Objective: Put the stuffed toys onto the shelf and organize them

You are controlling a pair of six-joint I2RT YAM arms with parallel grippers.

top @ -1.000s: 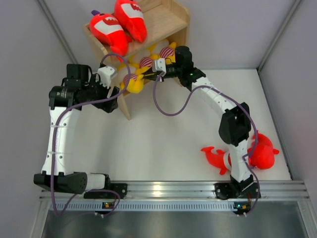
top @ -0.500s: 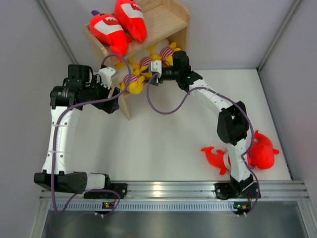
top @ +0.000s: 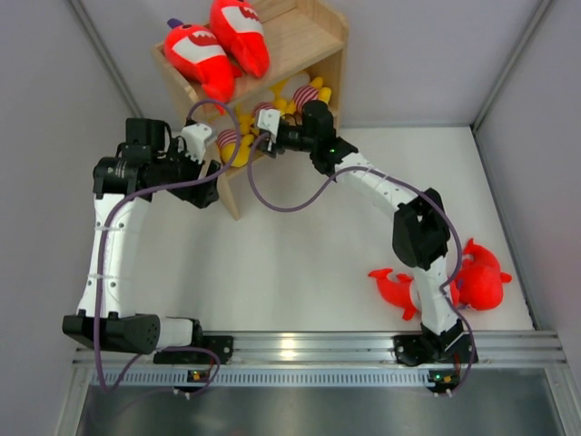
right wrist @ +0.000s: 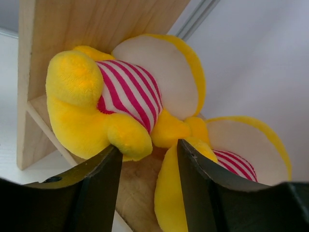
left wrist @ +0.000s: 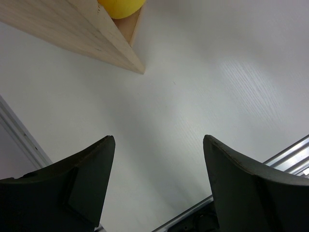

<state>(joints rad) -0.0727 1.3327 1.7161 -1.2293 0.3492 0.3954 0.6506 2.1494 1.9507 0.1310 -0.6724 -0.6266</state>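
Note:
The wooden shelf (top: 304,36) stands at the back left. Two red shark stuffed toys (top: 192,53) (top: 238,32) lie on its top board. Three yellow striped plushes (top: 227,139) (top: 272,109) (top: 309,93) sit in the lower tier. My right gripper (top: 258,127) (right wrist: 148,145) reaches into that tier, open. A striped plush (right wrist: 120,92) lies just past its fingertips and another's yellow limb (right wrist: 178,193) rests against the right finger. My left gripper (left wrist: 158,140) is open and empty over the table, beside the shelf's side panel (left wrist: 87,34).
Two more red sharks (top: 395,289) (top: 481,277) lie on the white table at the right, by the right arm's base. A purple cable (top: 290,204) loops over the table's middle. Grey walls close in both sides, and a metal rail (top: 300,345) runs along the near edge.
My right gripper has pushed left and deeper into the lower tier and opened, letting go of a yellow plush, which now sits further inside. The left arm has stayed put.

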